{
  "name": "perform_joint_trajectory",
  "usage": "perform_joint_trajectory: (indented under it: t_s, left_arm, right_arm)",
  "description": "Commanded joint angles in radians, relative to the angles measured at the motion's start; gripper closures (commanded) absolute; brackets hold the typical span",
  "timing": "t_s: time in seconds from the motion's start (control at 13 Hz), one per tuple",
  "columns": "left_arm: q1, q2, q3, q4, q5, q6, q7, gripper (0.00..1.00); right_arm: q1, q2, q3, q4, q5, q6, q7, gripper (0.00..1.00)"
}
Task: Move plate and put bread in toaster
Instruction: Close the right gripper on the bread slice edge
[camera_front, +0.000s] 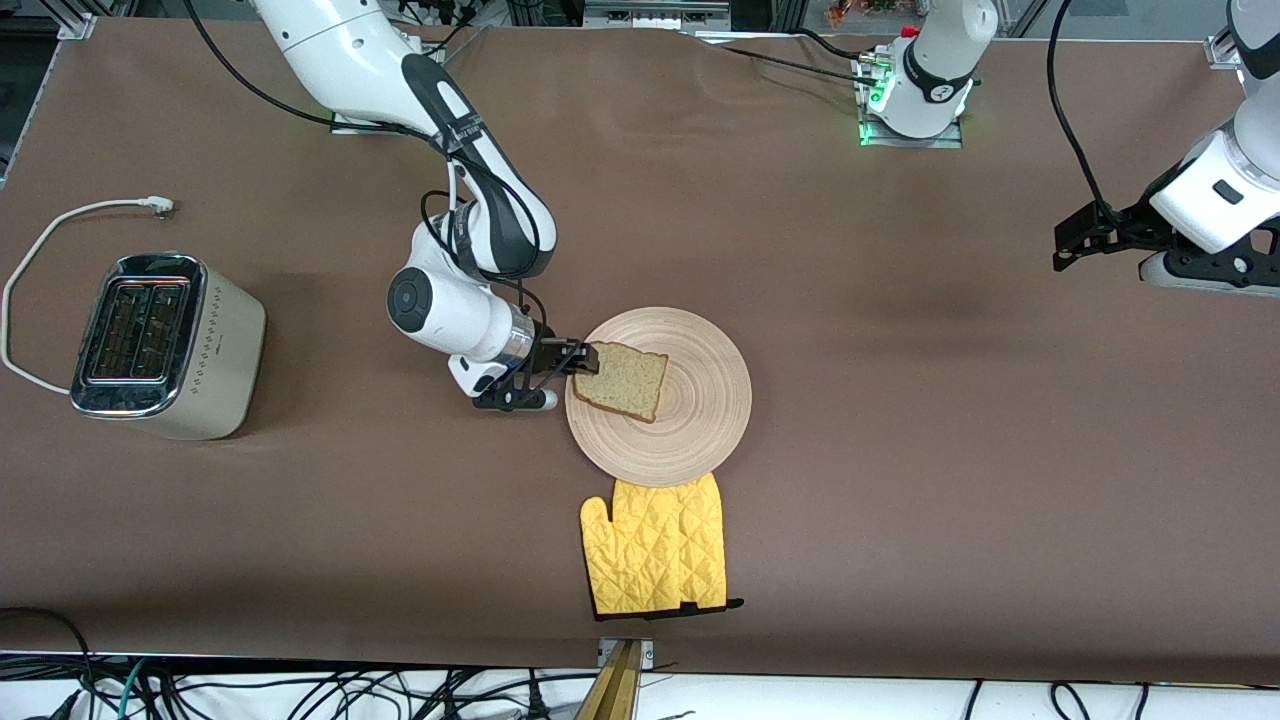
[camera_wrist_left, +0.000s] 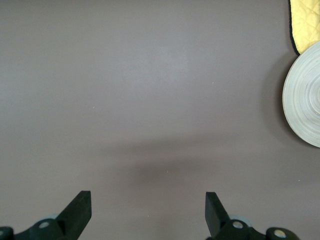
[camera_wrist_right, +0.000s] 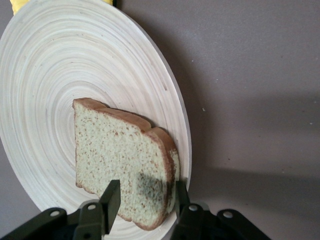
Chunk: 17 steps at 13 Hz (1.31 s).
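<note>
The light beige wooden plate (camera_front: 700, 440) lies mid-table, its front edge touching the yellow mitt. The bread (camera_front: 625, 380) lies on the plate toward the right arm's end of the table. My right gripper (camera_front: 585, 362) is low at the plate's rim, open, with its fingers straddling the bread's nearest edge. In the right wrist view the gripper (camera_wrist_right: 145, 200) has one finger (camera_wrist_right: 111, 199) over the bread's face (camera_wrist_right: 115, 150) and the other at its crust, above the plate (camera_wrist_right: 75, 60). The toaster (camera_front: 165, 345) stands at the right arm's end. My left gripper (camera_front: 1075, 245) waits open and empty over bare table (camera_wrist_left: 148, 210).
A yellow quilted oven mitt (camera_front: 660, 550) lies nearer the front camera than the plate. The toaster's white cord (camera_front: 40, 240) loops beside it. The left wrist view shows the plate's rim (camera_wrist_left: 305, 100) and a corner of the mitt (camera_wrist_left: 307, 20).
</note>
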Motion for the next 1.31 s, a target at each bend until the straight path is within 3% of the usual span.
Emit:
perform_joint_trajectory:
  t_s: [0.0, 1.23]
  left_arm:
    - [0.008, 0.006, -0.008, 0.022, -0.007, -0.017, -0.009, 0.0]
    - [0.006, 0.009, -0.008, 0.024, -0.003, -0.017, -0.009, 0.0]
  right_arm:
    - [0.011, 0.018, -0.007, 0.017, -0.021, 0.007, 0.028, 0.48]
    - [0.022, 0.05, -0.007, 0.054, -0.028, 0.021, 0.044, 0.48]
